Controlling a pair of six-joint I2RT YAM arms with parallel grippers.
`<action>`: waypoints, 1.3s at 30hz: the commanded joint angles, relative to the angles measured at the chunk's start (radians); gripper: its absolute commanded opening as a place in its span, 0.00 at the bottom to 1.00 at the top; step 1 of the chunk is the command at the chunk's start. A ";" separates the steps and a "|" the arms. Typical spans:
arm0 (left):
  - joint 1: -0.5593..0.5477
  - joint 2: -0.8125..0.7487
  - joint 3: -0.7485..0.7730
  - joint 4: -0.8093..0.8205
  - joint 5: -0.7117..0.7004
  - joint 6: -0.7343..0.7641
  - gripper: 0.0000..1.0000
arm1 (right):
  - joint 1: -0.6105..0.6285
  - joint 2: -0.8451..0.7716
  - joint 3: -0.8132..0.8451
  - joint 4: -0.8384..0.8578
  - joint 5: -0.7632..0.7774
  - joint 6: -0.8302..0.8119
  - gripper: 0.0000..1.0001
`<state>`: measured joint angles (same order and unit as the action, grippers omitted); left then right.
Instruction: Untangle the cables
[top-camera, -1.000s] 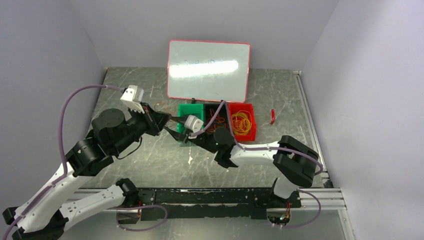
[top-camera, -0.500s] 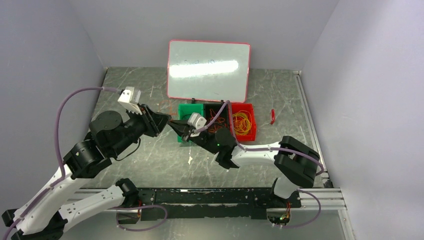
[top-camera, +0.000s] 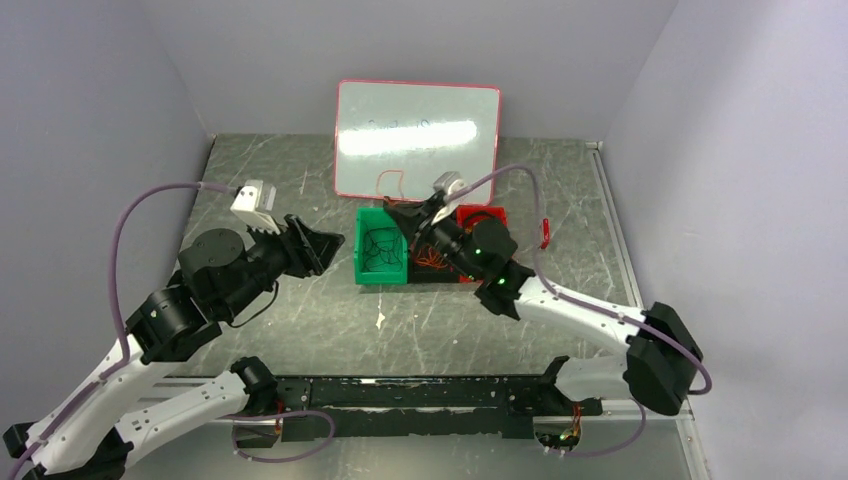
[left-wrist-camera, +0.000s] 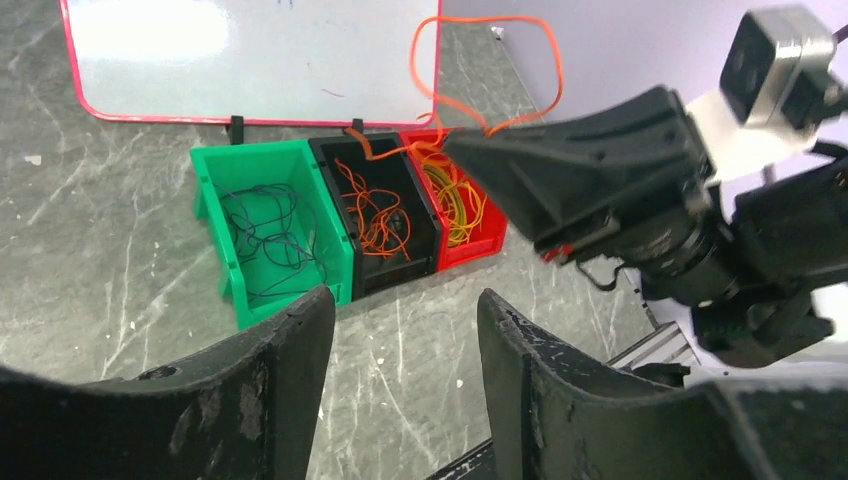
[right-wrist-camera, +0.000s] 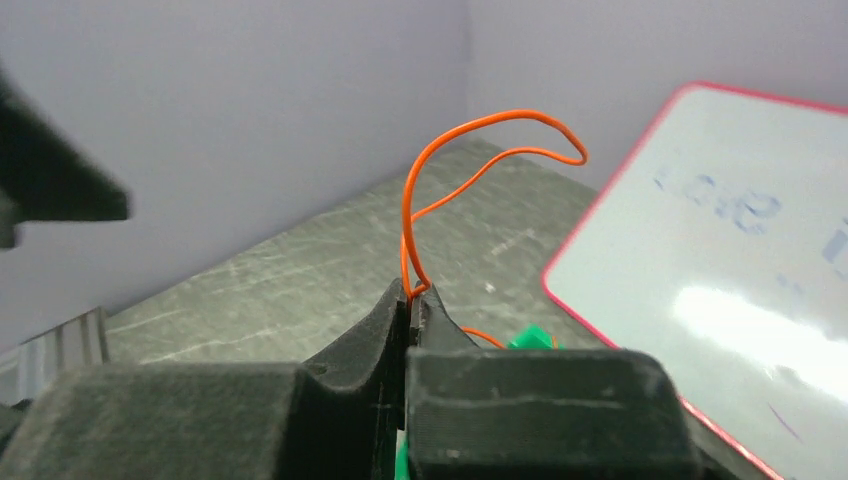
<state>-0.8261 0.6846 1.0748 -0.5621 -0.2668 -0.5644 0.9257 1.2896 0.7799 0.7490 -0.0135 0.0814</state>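
My right gripper (right-wrist-camera: 412, 296) is shut on a thin orange cable (right-wrist-camera: 480, 130), whose loop stands up above the fingertips. From above, the right gripper (top-camera: 394, 207) hangs over the back of the bins, with the orange cable (top-camera: 389, 181) curling up in front of the whiteboard. The left wrist view shows black cables (left-wrist-camera: 262, 228) in the green bin (left-wrist-camera: 215, 170), orange cables (left-wrist-camera: 377, 218) in the black bin and yellow cables (left-wrist-camera: 458, 195) in the red bin (left-wrist-camera: 480, 248). My left gripper (top-camera: 330, 250) is open and holds nothing, left of the green bin (top-camera: 366, 274).
A whiteboard (top-camera: 417, 140) with a red frame stands right behind the bins. A small red object (top-camera: 545, 232) lies on the table to the right of the red bin (top-camera: 482, 214). Grey walls close in both sides, and a metal rail runs along the near edge.
My left gripper has opened and let go of the cable, drawing back slightly. My right gripper shut on the orange cable and carried it up and back, from left of the green bin.
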 joint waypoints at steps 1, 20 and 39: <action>0.005 0.010 -0.024 -0.009 -0.020 -0.012 0.60 | -0.092 -0.069 0.048 -0.305 0.010 0.122 0.00; 0.006 0.077 -0.075 -0.002 -0.006 -0.012 0.69 | -0.278 0.036 0.033 -0.516 -0.091 0.153 0.00; 0.006 0.075 -0.114 0.035 0.024 -0.026 0.67 | -0.361 0.349 0.082 -0.496 -0.223 0.124 0.00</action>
<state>-0.8261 0.7650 0.9577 -0.5632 -0.2604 -0.5915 0.5686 1.6150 0.8154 0.2668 -0.2226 0.2199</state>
